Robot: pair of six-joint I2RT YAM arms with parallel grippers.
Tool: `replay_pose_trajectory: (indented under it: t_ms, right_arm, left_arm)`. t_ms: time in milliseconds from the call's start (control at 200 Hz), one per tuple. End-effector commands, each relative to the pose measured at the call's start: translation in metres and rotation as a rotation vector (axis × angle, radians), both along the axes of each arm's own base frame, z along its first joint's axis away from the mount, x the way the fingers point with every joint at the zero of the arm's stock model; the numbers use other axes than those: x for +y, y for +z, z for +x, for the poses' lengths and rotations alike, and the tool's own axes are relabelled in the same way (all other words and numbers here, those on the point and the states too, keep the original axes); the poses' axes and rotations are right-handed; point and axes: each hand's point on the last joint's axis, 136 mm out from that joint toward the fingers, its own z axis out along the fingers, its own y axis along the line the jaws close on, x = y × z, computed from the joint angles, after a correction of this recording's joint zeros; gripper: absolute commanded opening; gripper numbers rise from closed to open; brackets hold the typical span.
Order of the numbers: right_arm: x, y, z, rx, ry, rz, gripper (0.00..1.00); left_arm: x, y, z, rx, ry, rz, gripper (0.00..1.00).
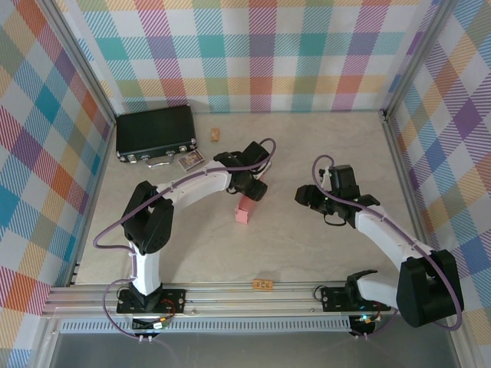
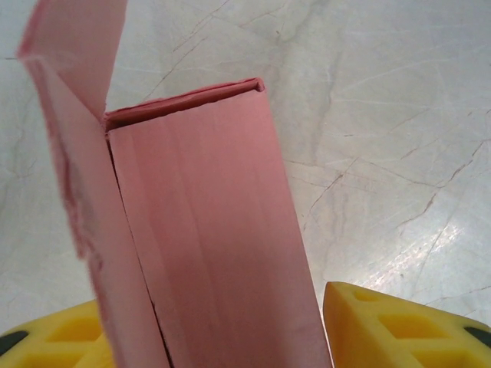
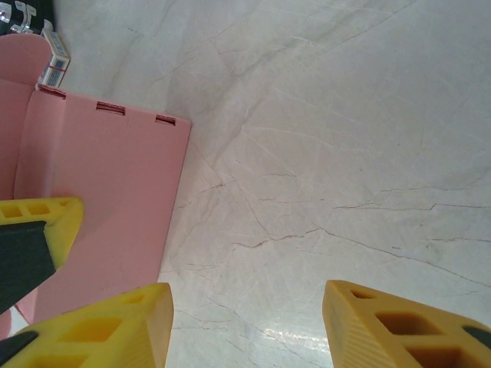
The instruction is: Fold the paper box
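Paper box [image 1: 244, 208] stood mid-table, one flap sticking out past its end. Left gripper [image 1: 248, 195] clamped it, yellow fingers [image 2: 383, 330] against both sides. Right gripper [image 3: 245, 314] hung released just right of it, nothing between its fingers. Far left, near the black case [image 1: 156, 132], lay a small barcoded pack [image 3: 55, 60], its print unreadable.

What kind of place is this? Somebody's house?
Likely a robot practice booth, not a house: the left arm and right arm are bolted to a metal rail, and plaid walls box in the table.
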Motion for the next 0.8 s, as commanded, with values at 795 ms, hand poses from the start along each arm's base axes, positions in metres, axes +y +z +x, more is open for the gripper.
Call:
replay_pose_trajectory:
  t_ms: [795]
  right_arm:
    - [-0.013, -0.002, -0.016, 0.01, -0.029, -0.026, 0.55]
  left_arm:
    - [-0.012, -0.002, -0.009, 0.059, -0.742, -0.055, 0.57]
